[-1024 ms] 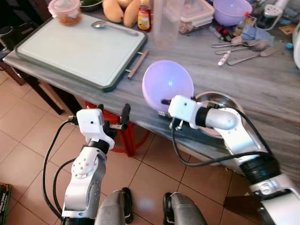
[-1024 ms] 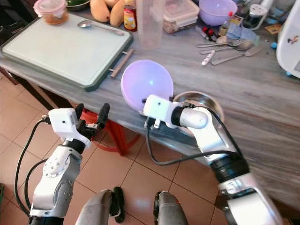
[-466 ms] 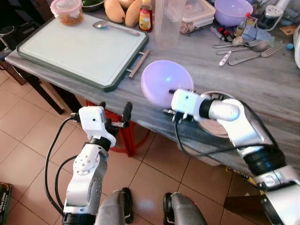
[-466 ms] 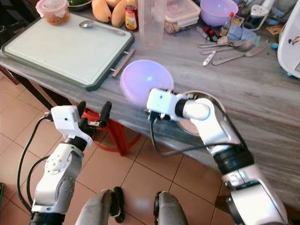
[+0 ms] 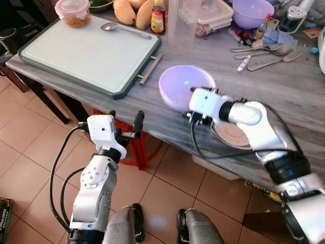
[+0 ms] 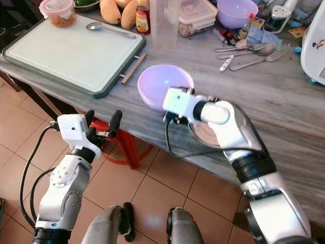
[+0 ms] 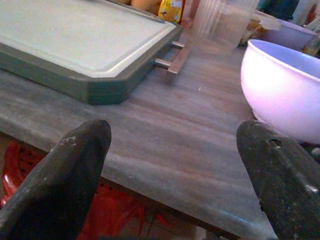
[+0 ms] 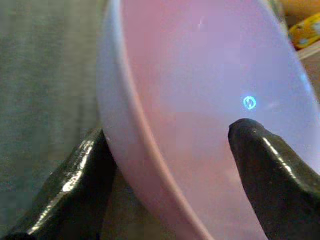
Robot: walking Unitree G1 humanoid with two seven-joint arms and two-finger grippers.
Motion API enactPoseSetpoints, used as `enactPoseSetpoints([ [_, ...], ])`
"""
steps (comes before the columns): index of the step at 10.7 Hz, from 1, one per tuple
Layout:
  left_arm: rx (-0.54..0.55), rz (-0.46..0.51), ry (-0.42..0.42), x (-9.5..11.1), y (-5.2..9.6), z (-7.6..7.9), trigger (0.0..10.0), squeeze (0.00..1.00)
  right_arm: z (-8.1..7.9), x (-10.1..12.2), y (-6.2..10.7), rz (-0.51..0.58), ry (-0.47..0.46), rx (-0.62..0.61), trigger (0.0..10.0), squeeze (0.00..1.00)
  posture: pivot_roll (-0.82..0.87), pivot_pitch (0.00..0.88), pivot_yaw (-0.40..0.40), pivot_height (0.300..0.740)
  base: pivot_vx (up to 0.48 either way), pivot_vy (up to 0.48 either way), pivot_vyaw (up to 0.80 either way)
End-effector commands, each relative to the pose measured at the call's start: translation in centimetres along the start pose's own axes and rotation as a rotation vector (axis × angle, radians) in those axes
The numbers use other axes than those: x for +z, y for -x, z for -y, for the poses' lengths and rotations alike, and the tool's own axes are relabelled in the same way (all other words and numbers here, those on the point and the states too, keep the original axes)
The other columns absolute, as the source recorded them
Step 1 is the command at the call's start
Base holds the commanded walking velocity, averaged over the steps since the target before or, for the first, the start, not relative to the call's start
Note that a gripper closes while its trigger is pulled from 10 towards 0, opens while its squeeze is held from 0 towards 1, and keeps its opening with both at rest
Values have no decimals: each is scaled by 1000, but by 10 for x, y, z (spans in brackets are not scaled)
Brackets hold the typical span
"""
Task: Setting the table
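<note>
- legs (image 5: 152,226) and tiled floor (image 5: 25,168) fill the bottom of the head views, with a red stool (image 5: 133,147) tucked under the table edge at lower centre.
- left gripper (image 5: 124,131), lower left of the frame, hangs off the table edge with its fingers spread wide and nothing between them; its wrist view looks across the grey tabletop (image 7: 165,140).
- right gripper (image 6: 182,104), at centre frame, is open around the near rim of a lilac bowl (image 6: 161,84): one finger (image 8: 262,165) lies inside the bowl, the other outside under the wall.
- the bowl sits low over the wooden table (image 5: 284,86), at centre frame, right of the pale green cutting board (image 5: 86,51); whether its base touches the wood i cannot tell.
- a steel dish (image 5: 234,134) lies just behind the right forearm, near the table's front edge.
- further up: a spoon (image 5: 119,29) on the board, a lidded tub (image 5: 72,11), a clear tumbler (image 5: 180,23), loose cutlery (image 5: 264,51) and a second purple bowl (image 5: 251,11) at the upper right.
- risks, as i judge them: the fingers are open around the rim without gripping it, so the bowl may tip or slip if pushed; tilting it could send it rolling toward the front edge; the forearm could nudge the steel dish off the table.
</note>
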State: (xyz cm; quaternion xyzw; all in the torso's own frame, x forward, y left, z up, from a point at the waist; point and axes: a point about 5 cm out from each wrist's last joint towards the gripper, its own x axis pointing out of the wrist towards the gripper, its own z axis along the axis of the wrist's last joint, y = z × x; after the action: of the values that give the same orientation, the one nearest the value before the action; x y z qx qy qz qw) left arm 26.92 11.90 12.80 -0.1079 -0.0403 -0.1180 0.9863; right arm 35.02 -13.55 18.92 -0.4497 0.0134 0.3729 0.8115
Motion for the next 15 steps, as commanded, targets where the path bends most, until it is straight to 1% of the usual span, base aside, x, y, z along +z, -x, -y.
enactPoseSetpoints([
  [1,-3,-17,-5,-3,0,-1,10000,0,9,4,2,11,2,-29,10000,0,-43,176,12,740,0,0,0],
  [2,-5,-18,-5,-4,-1,-1,10000,0,15,13,3,57,-48,-45,10000,0,-44,172,12,740,0,0,0],
  [4,-7,-17,-4,-4,-2,0,10000,0,18,17,4,79,-73,-60,10000,0,-45,169,13,740,0,0,0],
  [5,-7,-17,-3,-4,-3,-1,10000,0,19,21,4,103,-113,-71,10000,0,-46,168,13,740,0,0,0],
  [6,-6,-18,-5,-4,-3,-1,10000,0,17,25,5,140,-177,-65,10000,0,-47,168,13,740,0,0,0],
  [7,-6,-17,-6,-4,-3,-2,10000,0,16,30,6,180,-222,-57,10000,0,-46,167,14,740,0,0,0],
  [8,-6,-17,-6,-4,-4,-2,10000,0,15,31,7,190,-242,-53,10000,0,-47,167,14,740,0,0,0],
  [9,-8,-18,-7,-4,-3,-1,10000,0,10,33,10,213,-304,4,10000,0,-48,168,15,740,0,0,0],
  [10,-10,-18,-7,-4,-3,-1,10000,0,8,33,11,219,-319,18,10000,0,-50,168,18,740,0,0,0],
  [11,-11,-18,-7,-4,-4,-1,10000,0,9,32,14,220,-344,2,10000,796,-50,168,18,740,0,0,0],
  [12,-10,-20,-8,-4,-4,-1,10000,0,16,30,16,221,-302,-93,10000,1000,-51,167,18,740,0,0,0],
  [13,-11,-21,-8,-4,-3,-1,10000,0,22,31,20,245,-296,-228,10000,1000,-51,168,17,740,0,0,0],
  [14,-12,-23,-7,-5,-3,-1,10000,0,25,35,25,273,-250,-334,10000,980,-52,169,17,740,0,0,0],
  [15,-13,-25,-7,-5,-3,-1,10000,0,21,37,28,284,-245,-402,10000,502,-52,169,17,740,0,0,0],
])
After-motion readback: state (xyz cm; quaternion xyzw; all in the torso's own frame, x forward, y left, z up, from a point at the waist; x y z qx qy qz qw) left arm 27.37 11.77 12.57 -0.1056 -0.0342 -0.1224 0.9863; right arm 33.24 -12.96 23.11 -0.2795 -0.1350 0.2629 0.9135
